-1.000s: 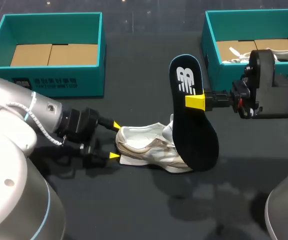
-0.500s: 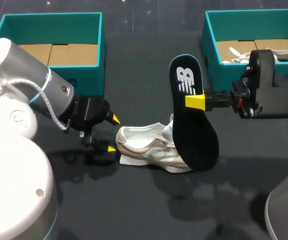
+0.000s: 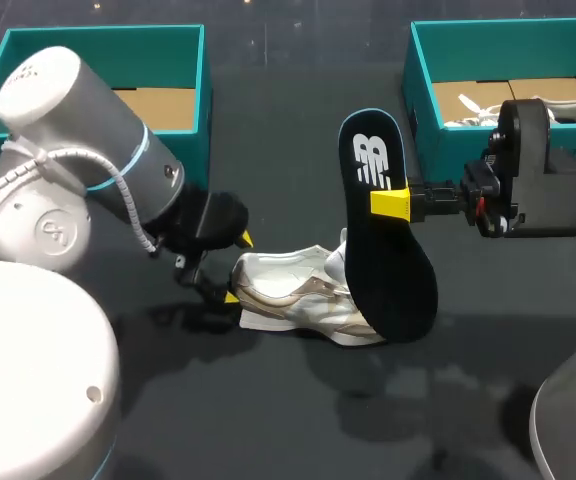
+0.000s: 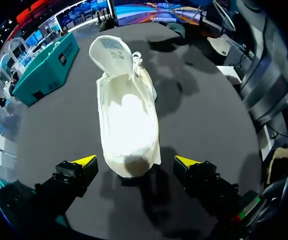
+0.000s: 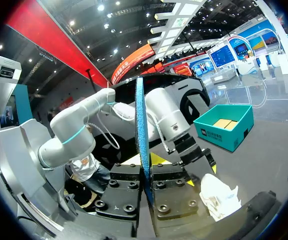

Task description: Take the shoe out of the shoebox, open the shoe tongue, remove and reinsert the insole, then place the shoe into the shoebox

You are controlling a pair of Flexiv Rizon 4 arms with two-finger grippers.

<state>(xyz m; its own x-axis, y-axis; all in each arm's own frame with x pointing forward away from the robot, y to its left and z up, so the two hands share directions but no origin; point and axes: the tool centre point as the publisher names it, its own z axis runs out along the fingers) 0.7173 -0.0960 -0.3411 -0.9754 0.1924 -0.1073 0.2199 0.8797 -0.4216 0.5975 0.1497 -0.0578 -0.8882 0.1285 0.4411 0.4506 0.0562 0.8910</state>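
The shoe (image 3: pixel 303 300) lies on its sole in the middle of the worktop (image 3: pixel 298 420), out of both boxes, its heel toward the left claw (image 3: pixel 238 268) and its tongue (image 4: pixel 111 50) folded up and forward, so the opening is bare. The insole (image 3: pixel 383 230) is out of it and stands nearly upright over the toe end, broad end down. The right claw (image 3: pixel 393 203) pinches it by the edge at about mid-length, and the right wrist view shows both fingers pressed flat on its faces. Whether its lower end touches the shoe I cannot tell. The left claw is spread, with one yellow tip on each side of the heel and a gap at both. So removal looks done and reinsertion is in hand. The next move likely calls for the left claw to close on the heel and steady the shoe, while the right tips the insole over and feeds its broad end in under the tongue. The left box (image 3: pixel 98 34) is the likely home.
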